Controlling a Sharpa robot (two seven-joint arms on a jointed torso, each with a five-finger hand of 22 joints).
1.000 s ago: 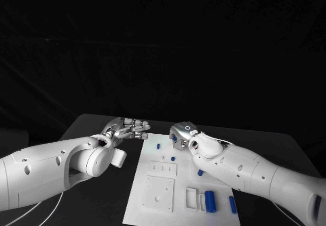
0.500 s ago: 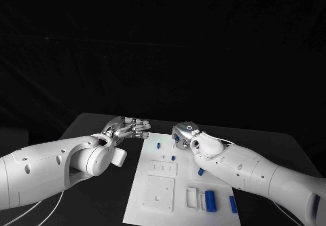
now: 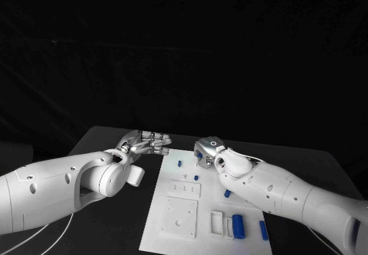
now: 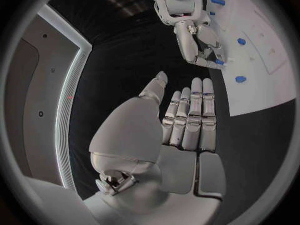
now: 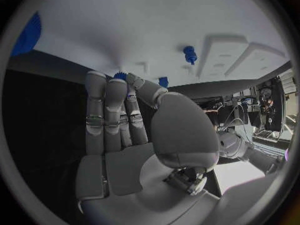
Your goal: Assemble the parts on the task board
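Black table [image 3: 107, 141] — white task board [image 3: 173, 234], blue parts [image 3: 237, 227].

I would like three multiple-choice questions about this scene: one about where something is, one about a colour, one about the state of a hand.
1. Where is the left hand?
A. over the black table, beside the task board
B. on the board's near end
C. under the right arm

2. What colour is the large cylinder part near the board's near end?
A. red
B. blue
C. yellow

3. What is the left hand's state?
A. holding a part
B. closed into a fist
C. open, holding nothing

Answers:
1 A: the head view shows it over dark table, left of the board's far end.
2 B: it looks blue against the white board.
3 C: the left wrist view shows its fingers extended with nothing in them.
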